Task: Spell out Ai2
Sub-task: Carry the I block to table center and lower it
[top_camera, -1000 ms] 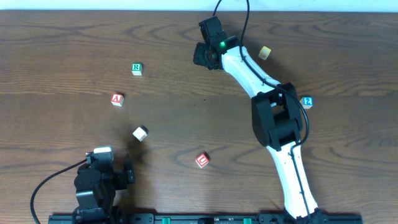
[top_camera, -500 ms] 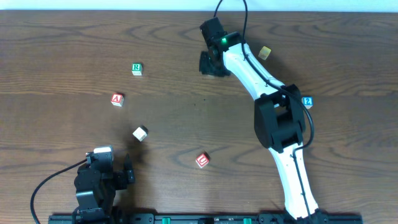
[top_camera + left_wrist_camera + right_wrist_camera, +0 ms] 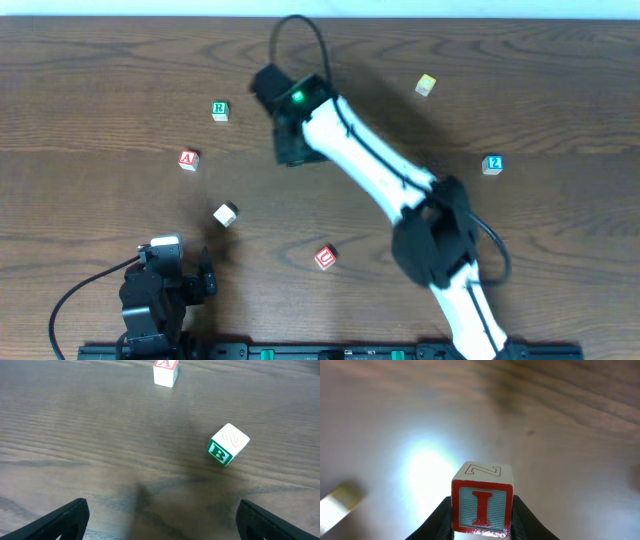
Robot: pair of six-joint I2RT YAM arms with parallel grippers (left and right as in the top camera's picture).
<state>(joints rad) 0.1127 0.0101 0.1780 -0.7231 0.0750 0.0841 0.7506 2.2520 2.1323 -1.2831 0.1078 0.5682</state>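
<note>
The wooden cube with the red "I" (image 3: 482,506) is held off the table between the fingers of my right gripper (image 3: 482,521), which is shut on it. Overhead, that gripper (image 3: 292,148) hangs over the back middle of the table and hides the cube. The red "A" cube (image 3: 188,159) lies to its left and also shows at the top of the left wrist view (image 3: 165,371). The blue "2" cube (image 3: 492,164) sits far right. My left gripper (image 3: 165,522) stands wide open and holds nothing, low at the front left (image 3: 205,276).
A green "R" cube (image 3: 220,110) lies at the back left. A white cube with a green "B" (image 3: 227,445) lies just ahead of the left gripper. A red "C" cube (image 3: 325,257) is at the front middle and a yellowish cube (image 3: 426,85) at the back right.
My right arm has swung left across the back of the table with the "I" cube in its fingers. The left arm and the loose cubes have not moved.
</note>
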